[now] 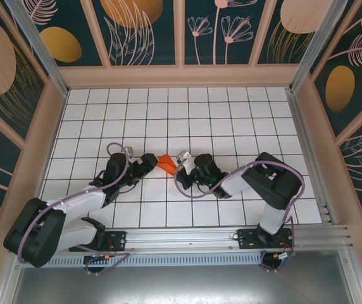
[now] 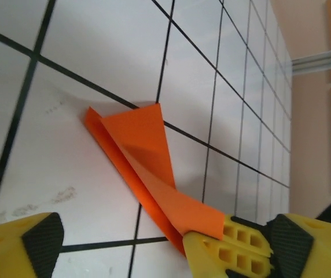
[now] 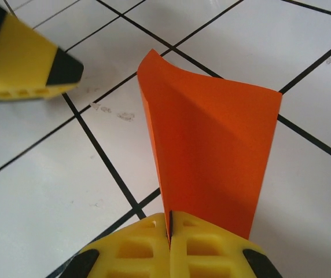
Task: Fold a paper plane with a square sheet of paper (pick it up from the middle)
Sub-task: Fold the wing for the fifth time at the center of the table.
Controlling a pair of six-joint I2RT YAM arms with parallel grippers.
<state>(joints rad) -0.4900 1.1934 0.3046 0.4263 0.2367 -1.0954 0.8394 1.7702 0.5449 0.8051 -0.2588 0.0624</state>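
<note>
**Right gripper [image 1: 180, 164] clamps the orange paper [image 1: 166, 163]; left gripper [image 1: 150, 162] stands wide open**

From overhead, starting at the left: the left arm [image 1: 73, 209] reaches up from the lower left corner toward mid-frame. Its gripper sits just left of the paper on the white grid table [image 1: 231, 114]. In the left wrist view its fingers [image 2: 21, 243] sit at the bottom left and bottom right of the frame, far apart. They are spread wide and gripping nothing.

Now the paper itself. Overhead it is a small wedge just left of centre, right between the two grippers. From the left wrist its long axis runs on a diagonal, upper left to lower right. A narrow folded strip ends at the upper left, low over the tile; whether it touches, I cannot tell. One flap stands up from the strip toward top centre. The lower right end runs into yellow latticed fingertips.

Over to the right wrist view: those fingertips [image 3: 136, 249] are pressed together at bottom centre, pinching the paper's narrow end. From there the paper fans out toward the top of the frame, with a crease running from the grip up toward a peak at upper left. The far edge slopes down to a corner at the right. One yellow finger of the left gripper shows at upper left, apart from the paper.

Far right overhead, the right arm [image 1: 276, 183] bends in from the lower right.
</note>
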